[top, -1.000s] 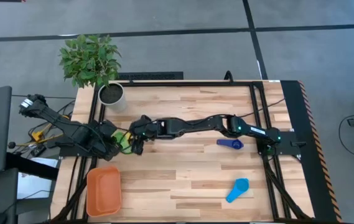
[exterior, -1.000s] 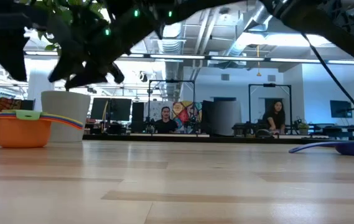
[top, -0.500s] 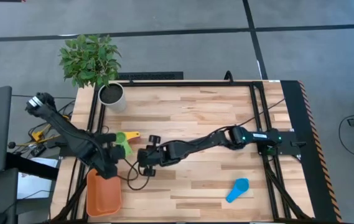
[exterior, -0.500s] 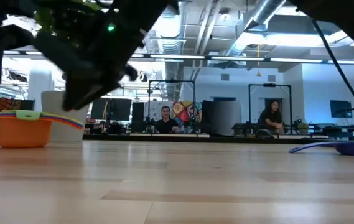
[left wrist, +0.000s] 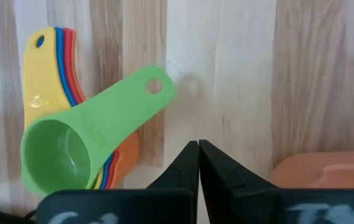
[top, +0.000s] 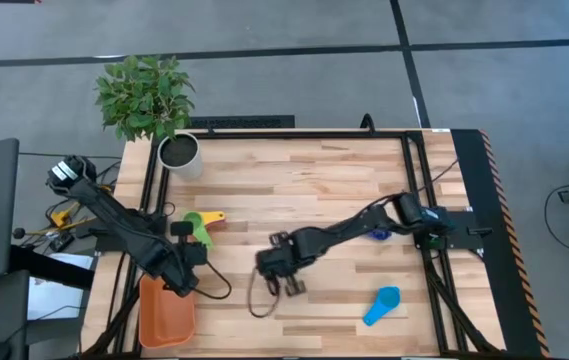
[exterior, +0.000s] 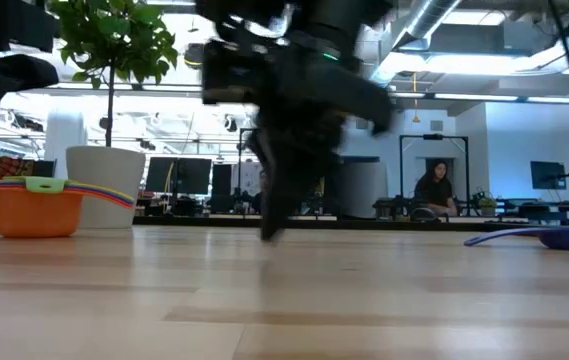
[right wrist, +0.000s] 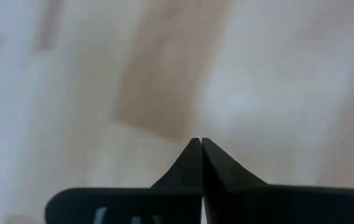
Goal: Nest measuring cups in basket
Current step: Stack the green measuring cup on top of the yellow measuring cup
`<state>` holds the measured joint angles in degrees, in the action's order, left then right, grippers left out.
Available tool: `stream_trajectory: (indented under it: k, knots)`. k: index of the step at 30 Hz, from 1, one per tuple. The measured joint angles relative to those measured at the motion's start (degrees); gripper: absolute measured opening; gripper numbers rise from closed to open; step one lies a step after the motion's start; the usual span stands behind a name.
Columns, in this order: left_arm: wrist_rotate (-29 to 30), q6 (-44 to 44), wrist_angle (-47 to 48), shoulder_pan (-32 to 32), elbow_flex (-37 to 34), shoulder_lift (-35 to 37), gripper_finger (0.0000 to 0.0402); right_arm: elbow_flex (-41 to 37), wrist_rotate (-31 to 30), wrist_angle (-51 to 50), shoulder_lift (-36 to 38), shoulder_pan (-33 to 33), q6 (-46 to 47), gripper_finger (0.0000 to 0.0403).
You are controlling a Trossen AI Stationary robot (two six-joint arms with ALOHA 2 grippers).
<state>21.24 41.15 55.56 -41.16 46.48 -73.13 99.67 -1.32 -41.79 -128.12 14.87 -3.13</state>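
1. Left gripper (left wrist: 198,149) closed tight on nothing, poised at the basket's (top: 164,312) twelve o'clock rim, table's eight o'clock.
2. Right gripper (right wrist: 200,147) pinched shut, empty, above bare wood near table centre.
3. Stacked measuring cups (top: 198,226), green one (left wrist: 77,149) on top, at nine o'clock, outside the basket.
4. Dark blue cup (top: 376,235) at three o'clock, partly hidden under the right arm.
5. Light blue cup (top: 382,305) at five o'clock.

orange basket (top: 165,310), green cup (left wrist: 80,144), light-blue cup (top: 382,304)
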Motion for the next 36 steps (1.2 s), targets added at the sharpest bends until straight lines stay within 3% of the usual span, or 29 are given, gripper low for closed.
stream_trajectory:
  k: [7,12,16,27,36]
  knots:
    - [2.1,-3.5,-2.8,-0.6,0.0,2.9,0.0000,-17.7,0.9,17.2,8.7,0.7,6.8,0.0029]
    - [-1.4,-6.6,-4.4,0.6,-2.0,1.8,0.0000,-25.8,-1.9,31.1,16.8,0.8,7.7,0.0031]
    - [-3.1,-6.5,-5.3,2.0,-4.5,1.8,0.0000,-29.8,-3.8,35.6,22.4,0.6,8.2,0.0016]
    - [-3.2,-14.2,-12.4,9.2,-8.4,1.7,0.0000,-30.6,-13.6,32.4,28.3,0.9,10.9,0.0027]
    - [2.9,-23.6,-15.1,16.9,-8.4,1.9,0.0000,-30.6,-17.0,30.3,28.2,0.2,14.2,0.0015]
